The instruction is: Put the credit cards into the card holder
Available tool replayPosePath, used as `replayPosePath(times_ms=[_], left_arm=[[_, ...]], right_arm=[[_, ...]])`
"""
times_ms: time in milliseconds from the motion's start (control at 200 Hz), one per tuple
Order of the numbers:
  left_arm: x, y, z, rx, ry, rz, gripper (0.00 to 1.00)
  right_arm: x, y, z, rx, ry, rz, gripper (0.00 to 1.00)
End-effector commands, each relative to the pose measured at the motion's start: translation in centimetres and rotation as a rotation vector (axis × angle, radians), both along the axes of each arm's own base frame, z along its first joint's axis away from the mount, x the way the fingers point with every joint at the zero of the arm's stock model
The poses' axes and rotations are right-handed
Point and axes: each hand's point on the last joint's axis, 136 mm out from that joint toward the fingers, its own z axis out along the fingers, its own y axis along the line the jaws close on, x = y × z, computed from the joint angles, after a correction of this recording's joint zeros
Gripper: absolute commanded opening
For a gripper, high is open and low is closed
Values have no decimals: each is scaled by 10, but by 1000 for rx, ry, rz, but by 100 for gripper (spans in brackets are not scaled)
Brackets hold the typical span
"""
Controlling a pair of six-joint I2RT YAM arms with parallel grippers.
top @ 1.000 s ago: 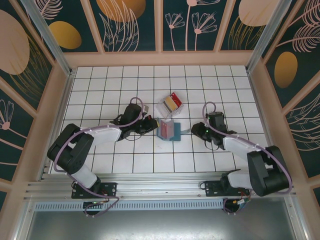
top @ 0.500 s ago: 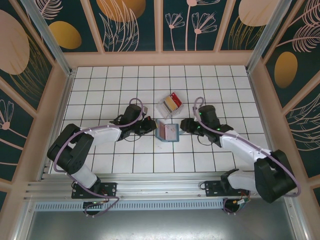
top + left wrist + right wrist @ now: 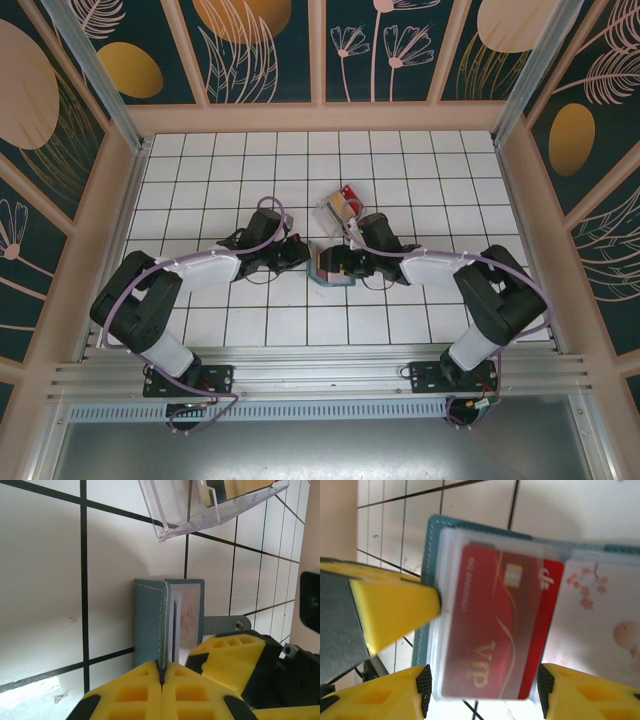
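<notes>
A red credit card [image 3: 495, 625], light, stiff and slick, best pinched by its edges, sits tucked in a clear sleeve of the teal card holder [image 3: 330, 266] at the middle of the tiled table [image 3: 200, 160]. The right gripper [image 3: 485, 695] hangs over it, jaws spread just wider than the card. The left gripper [image 3: 161, 667] is clamped on the holder's floppy cover. More cards wait in the clear tray [image 3: 170, 527] just behind, toward the far edge. A second earlier the right arm stood well off to the right of the holder.

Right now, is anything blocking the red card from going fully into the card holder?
Nothing visible: the red card sits partly inside the card holder's clear sleeve; left fingers pinch the cover, beside its path.
</notes>
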Motion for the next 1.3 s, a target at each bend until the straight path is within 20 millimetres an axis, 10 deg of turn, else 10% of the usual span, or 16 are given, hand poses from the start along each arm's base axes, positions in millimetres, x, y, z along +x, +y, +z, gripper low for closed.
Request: replayPosePath(times_ms=[0, 731, 1296], left_arm=[[3, 0, 21, 17, -47, -11, 1], [3, 55, 11, 382, -8, 62, 0], [13, 2, 34, 225, -43, -19, 0]], right_arm=[[7, 15, 6, 58, -15, 21, 60], [-4, 0, -35, 60, 113, -16, 61], [-6, -5, -67, -32, 162, -36, 48]])
